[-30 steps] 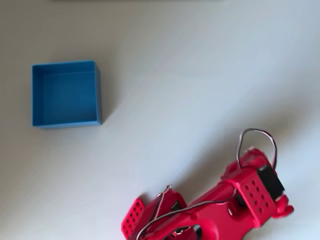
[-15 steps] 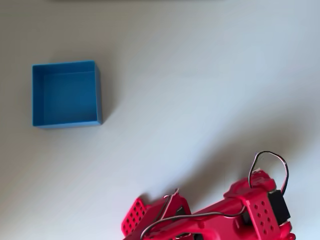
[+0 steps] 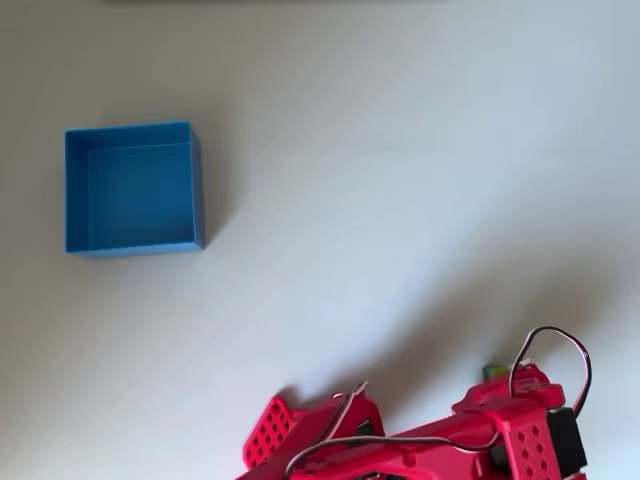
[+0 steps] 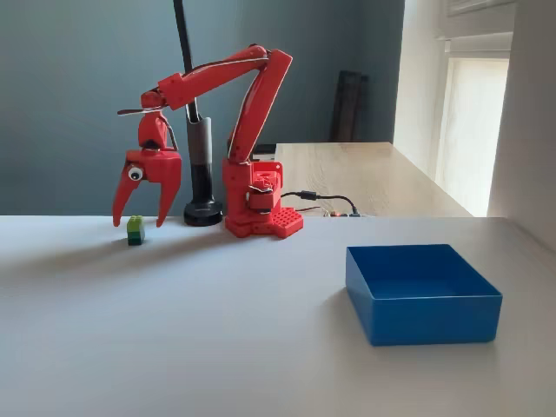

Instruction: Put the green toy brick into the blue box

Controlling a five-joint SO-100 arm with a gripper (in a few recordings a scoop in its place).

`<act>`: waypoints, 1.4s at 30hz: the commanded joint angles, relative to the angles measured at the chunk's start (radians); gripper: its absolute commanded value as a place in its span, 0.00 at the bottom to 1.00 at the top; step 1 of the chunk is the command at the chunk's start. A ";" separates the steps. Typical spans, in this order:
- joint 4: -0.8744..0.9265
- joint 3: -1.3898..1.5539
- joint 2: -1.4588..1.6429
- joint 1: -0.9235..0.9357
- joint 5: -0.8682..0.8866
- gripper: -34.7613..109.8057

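Red arm [image 4: 252, 95], grey cable [image 3: 550, 350] — googly-eyed pointed jaws

Lime-green toy brick [image 4: 135, 229], darker green side; bright-blue box [image 4: 422, 292]; red end effector [image 4: 139, 219]; white table [image 4: 217, 330].

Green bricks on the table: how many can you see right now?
1. The green toy brick sits on the white table at the left of the fixed view, beneath the open gripper, far from the blue box. The arm could hide others in the overhead view.
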 commanded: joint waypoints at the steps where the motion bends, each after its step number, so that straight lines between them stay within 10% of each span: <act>1: 0.018 -0.021 0.012 0.031 -0.025 0.43; 42: -0.106 -0.114 -0.296 0.031 0.006 0.30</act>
